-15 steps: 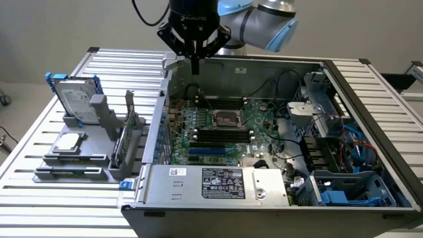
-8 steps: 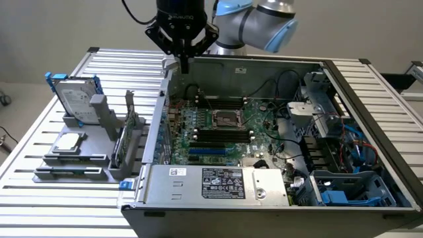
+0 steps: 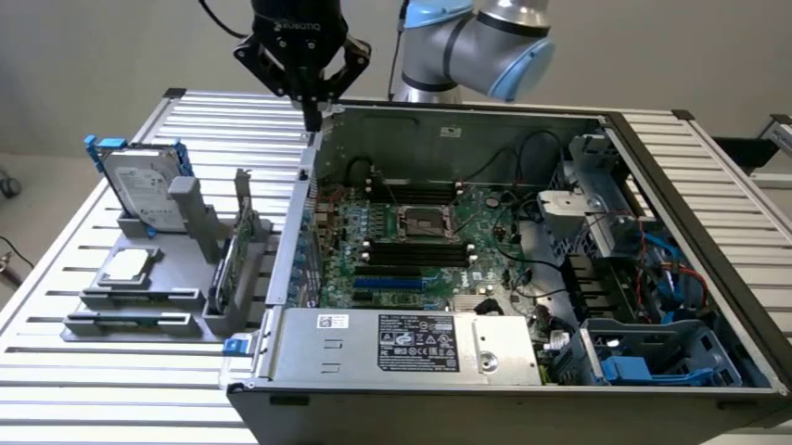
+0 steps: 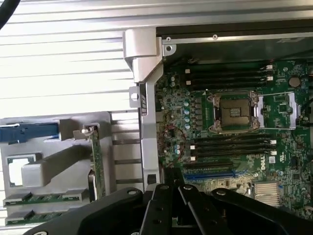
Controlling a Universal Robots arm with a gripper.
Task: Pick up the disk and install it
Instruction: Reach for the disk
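Observation:
The disk (image 3: pixel 140 185), a silver-grey drive with a white label and blue rails, stands upright in a grey holder (image 3: pixel 136 311) at the exterior view's left. In the wrist view the disk (image 4: pixel 29 132) appears edge-on as a blue strip. My gripper (image 3: pixel 313 119) hangs above the back left corner of the open computer case (image 3: pixel 297 232), well apart from the disk. Its fingers are shut with nothing between them. In the wrist view the gripper (image 4: pixel 172 183) points down over the case wall beside the motherboard (image 4: pixel 234 122).
The holder also carries a small square CPU chip (image 3: pixel 128 266) and an upright card (image 3: pixel 236 250). Inside the case are an empty CPU socket (image 3: pixel 421 222), a grey power-supply box (image 3: pixel 409 343) at the front, and a bay with blue parts (image 3: pixel 650 357) at the front right.

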